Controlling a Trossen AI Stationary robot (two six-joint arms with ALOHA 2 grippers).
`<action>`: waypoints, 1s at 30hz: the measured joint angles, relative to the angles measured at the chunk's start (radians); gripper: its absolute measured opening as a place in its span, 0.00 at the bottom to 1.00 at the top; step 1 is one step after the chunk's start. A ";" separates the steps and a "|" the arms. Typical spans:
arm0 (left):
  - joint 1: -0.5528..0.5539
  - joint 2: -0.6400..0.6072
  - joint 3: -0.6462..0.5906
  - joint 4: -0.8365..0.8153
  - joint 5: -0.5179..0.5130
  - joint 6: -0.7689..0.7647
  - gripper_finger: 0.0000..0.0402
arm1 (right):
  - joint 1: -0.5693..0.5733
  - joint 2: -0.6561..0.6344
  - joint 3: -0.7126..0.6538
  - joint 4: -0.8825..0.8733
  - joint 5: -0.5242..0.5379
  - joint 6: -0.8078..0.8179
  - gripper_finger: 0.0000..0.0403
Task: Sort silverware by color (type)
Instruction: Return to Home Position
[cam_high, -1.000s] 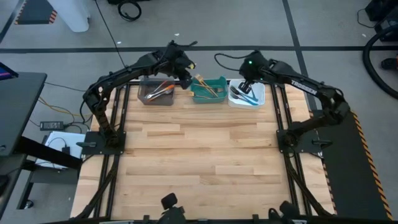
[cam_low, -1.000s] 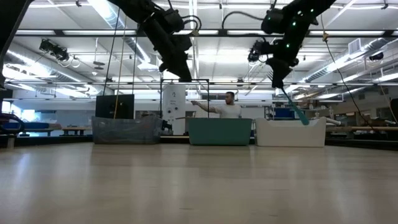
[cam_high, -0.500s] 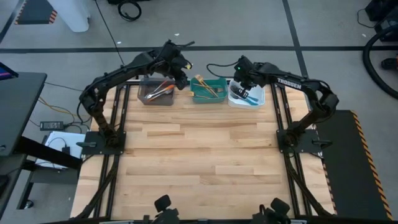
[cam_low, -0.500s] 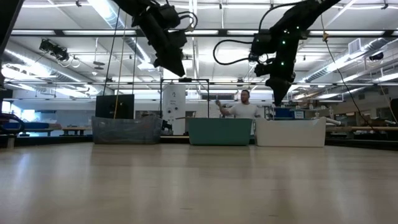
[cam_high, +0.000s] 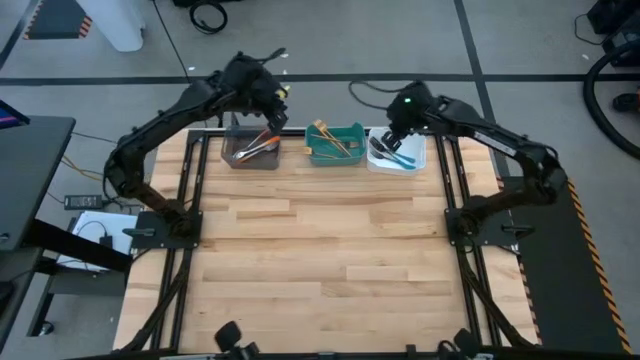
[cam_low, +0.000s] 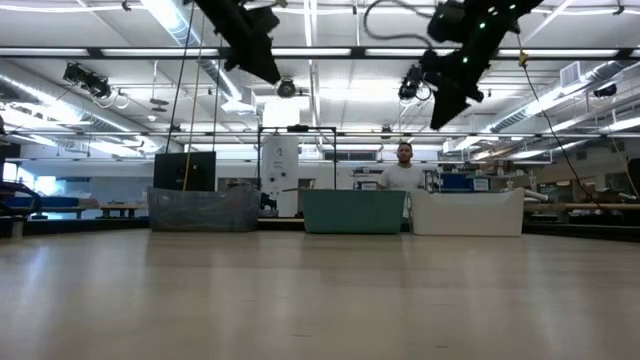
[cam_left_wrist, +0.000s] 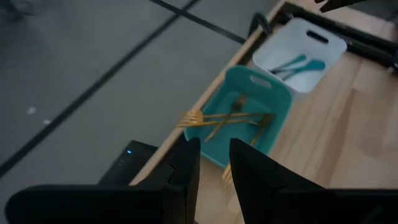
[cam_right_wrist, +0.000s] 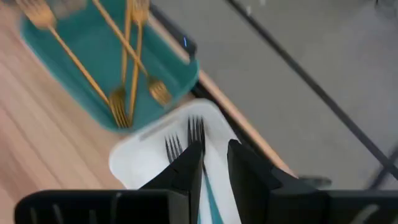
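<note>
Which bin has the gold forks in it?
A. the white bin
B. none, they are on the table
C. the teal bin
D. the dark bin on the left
C: the gold forks lie in the teal bin, the middle one of the three.

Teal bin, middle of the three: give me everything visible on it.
The teal bin is a small rectangular tub that looks like plastic, with rounded corners and a handle slot in one end wall. It stands upright at the far edge of the wooden table, between a dark bin and a white bin. Inside lie several gold forks, crossed loosely, one leaning over the rim. Neither claw touches it.
</note>
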 joint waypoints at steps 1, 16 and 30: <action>0.000 -0.016 0.000 -0.002 -0.016 -0.001 0.24 | -0.007 -0.025 -0.011 0.026 -0.021 0.000 0.21; -0.053 -0.276 0.000 -0.153 -0.261 -0.118 0.24 | -0.059 -0.425 -0.299 0.266 -0.085 0.136 0.21; -0.145 -0.513 -0.060 -0.294 -0.438 -0.187 0.24 | -0.057 -0.628 -0.605 0.563 -0.227 0.203 0.21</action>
